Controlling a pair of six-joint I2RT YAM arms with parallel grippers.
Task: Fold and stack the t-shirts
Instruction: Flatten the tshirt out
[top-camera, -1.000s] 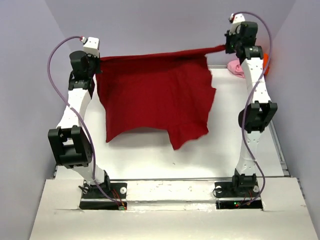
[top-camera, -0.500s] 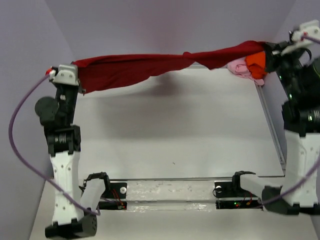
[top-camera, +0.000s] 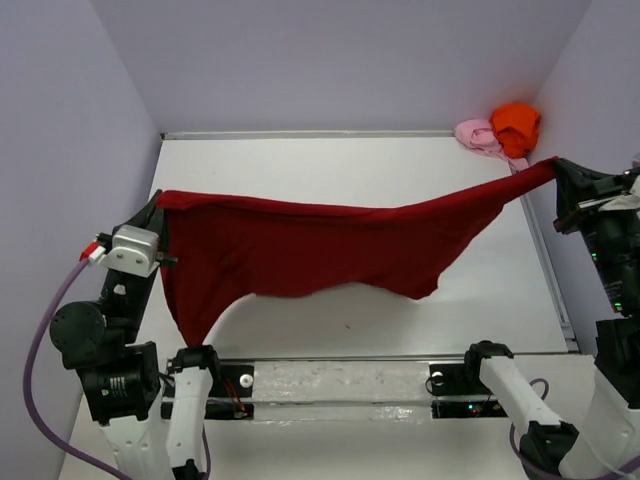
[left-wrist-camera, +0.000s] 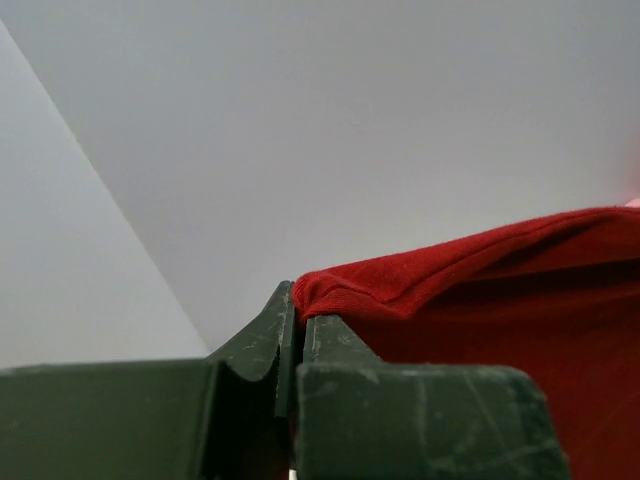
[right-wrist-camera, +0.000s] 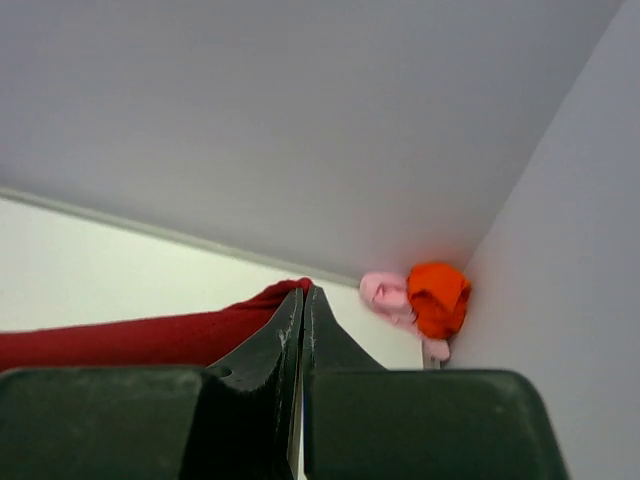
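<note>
Top external view: we hold the dark red shirt stretched in the air across the tabletop. Our left gripper is pinched tight on one corner near the left edge, and our right gripper on the other near the right edge. The cloth sags in the middle. The orange shirt and pink shirt lie bunched in the far right corner. Both pinches bite only the very edge; we judge a sharp pull apart could slip a corner free, and careless lowering could leave the cloth wrinkled.
</note>
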